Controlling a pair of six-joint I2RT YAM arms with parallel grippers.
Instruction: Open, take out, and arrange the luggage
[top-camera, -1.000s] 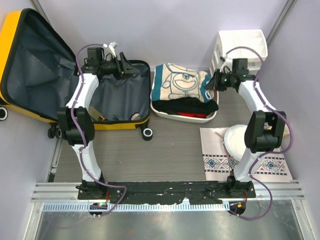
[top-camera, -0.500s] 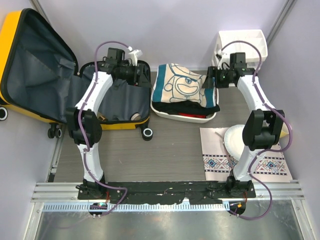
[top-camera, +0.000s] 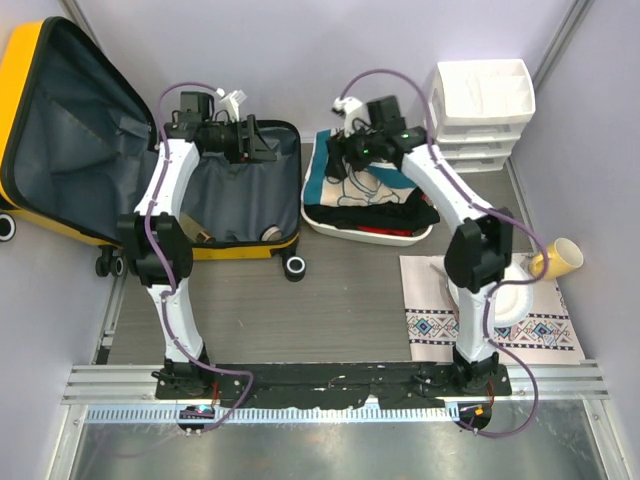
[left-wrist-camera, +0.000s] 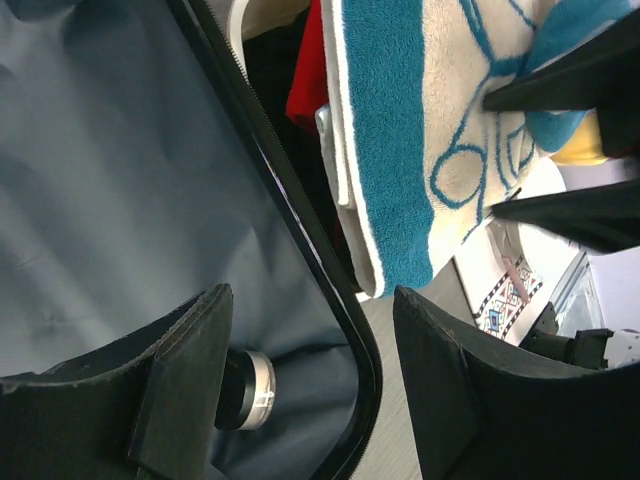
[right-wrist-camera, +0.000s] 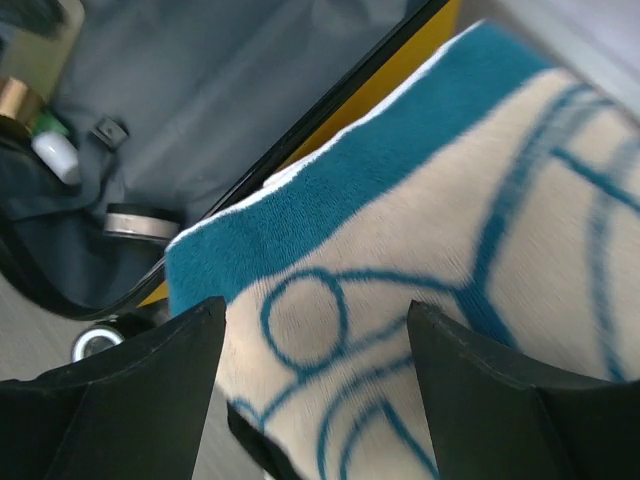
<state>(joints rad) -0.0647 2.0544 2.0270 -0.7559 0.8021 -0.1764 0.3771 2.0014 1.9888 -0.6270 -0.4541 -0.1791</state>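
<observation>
Teal towel (right-wrist-camera: 450, 250) in white basin (top-camera: 345, 236)

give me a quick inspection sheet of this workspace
surface: grey table, patterned mat at right
job's things: luggage open, lid swung left, small jar inside
clutter: towel and clothes in white basin; drawer organizer; plate; yellow cup
hands: left hand open over luggage's edge; right hand open above towel
cables: purple cables loop along both arms, no snag seen
surroundings: lilac walls, metal rail at near edge
</observation>
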